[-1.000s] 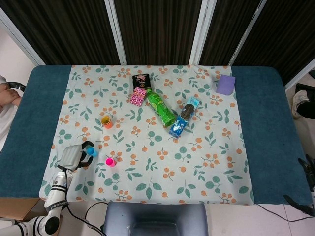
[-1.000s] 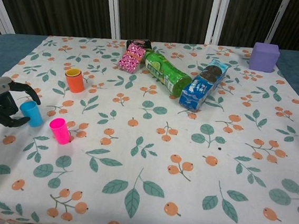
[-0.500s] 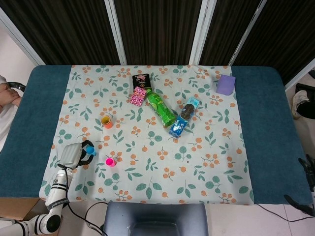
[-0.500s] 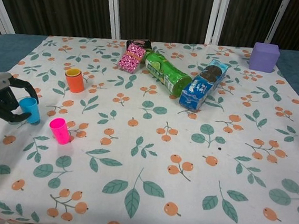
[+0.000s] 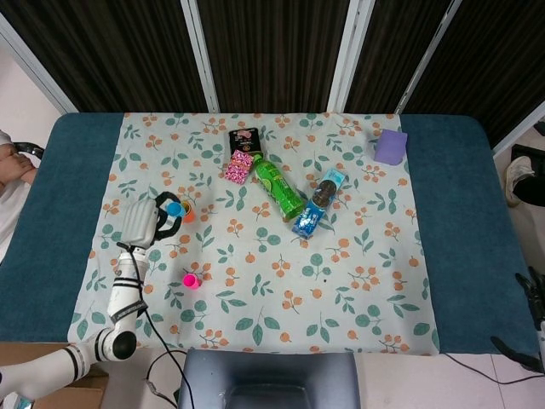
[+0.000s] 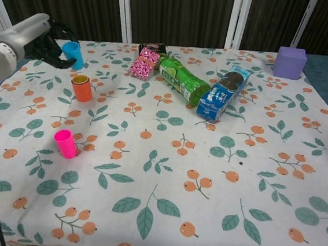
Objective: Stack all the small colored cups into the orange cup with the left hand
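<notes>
Blue plastic shows between the dark fingers of the left hand [image 6: 50, 47]: it grips the blue cup [image 6: 73, 54] in the air, above and slightly to the far left of the orange cup [image 6: 82, 88]. In the head view the blue cup [image 5: 174, 208] covers part of the orange cup [image 5: 186, 213], so only an orange sliver shows beside it. The orange cup stands upright on the floral cloth [image 6: 165, 169], and a yellow rim shows inside its mouth; what lies deeper I cannot tell. The pink cup [image 6: 65, 143] stands upright nearer on the left, well apart from the orange one. The left arm runs off the left edge of the chest view, with a thin black cable trailing down that edge. Toward the far middle lie a green bottle [image 6: 183, 81] on its side, a pink packet [image 6: 145, 62] to its left with a dark packet [image 5: 243, 138] partly hidden behind it, and a blue cookie pack [image 6: 223, 91] to its right. A purple block [image 6: 290, 62] sits at the far right. At the right edge of the head view dark fingers of the right hand [image 5: 535, 294] are cut off by the frame; whether they are spread or curled cannot be told.
</notes>
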Robot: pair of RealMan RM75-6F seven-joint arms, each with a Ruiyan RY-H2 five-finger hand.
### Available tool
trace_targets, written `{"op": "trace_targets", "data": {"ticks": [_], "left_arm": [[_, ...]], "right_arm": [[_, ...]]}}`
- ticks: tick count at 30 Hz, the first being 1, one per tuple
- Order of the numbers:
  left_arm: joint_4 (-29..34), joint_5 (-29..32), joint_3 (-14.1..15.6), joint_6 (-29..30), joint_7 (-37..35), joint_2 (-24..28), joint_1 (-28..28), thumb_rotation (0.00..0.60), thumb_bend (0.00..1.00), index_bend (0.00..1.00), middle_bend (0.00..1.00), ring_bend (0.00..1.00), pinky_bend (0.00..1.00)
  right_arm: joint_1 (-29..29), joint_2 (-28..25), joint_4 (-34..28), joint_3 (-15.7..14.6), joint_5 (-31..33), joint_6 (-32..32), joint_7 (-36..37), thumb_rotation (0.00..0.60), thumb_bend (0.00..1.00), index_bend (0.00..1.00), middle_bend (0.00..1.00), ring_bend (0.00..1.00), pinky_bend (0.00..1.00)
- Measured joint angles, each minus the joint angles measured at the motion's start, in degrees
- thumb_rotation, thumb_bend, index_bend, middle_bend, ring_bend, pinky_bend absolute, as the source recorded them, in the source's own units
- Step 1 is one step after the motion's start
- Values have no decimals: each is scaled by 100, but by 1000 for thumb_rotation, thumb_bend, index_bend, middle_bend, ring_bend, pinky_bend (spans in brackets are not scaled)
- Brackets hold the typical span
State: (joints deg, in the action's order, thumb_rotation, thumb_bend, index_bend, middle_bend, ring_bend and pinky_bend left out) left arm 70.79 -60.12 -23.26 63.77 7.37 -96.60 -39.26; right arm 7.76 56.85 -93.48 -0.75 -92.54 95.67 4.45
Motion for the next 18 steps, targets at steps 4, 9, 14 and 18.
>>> {"op": "trace_targets", "data": {"ticks": [4, 9, 14, 18], "left_arm": [[-635, 213, -207, -89, 187, -418, -397, 600, 363, 638, 1000, 1000, 1000], [-1116, 370, -235, -245, 271, -680, -585, 600, 364, 638, 1000, 1000, 1000], [-1437, 449, -169, -371, 231, -789, -601, 600, 365, 640, 1000, 1000, 1000], [-1587, 471, -102, -490, 169, -815, -585, 600, 365, 639, 1000, 1000, 1000]], "right_arm": [[11, -27, 12, 24, 60, 13, 62, 600, 190, 0, 0, 0, 0], [25, -62, 15, 28, 70, 35, 139, 600, 190, 0, 0, 0, 0], [47, -80, 29, 28, 62, 76, 197, 600, 190, 0, 0, 0, 0], [43, -75, 27, 28, 61, 64, 184, 600, 189, 0, 0, 0, 0]]}}
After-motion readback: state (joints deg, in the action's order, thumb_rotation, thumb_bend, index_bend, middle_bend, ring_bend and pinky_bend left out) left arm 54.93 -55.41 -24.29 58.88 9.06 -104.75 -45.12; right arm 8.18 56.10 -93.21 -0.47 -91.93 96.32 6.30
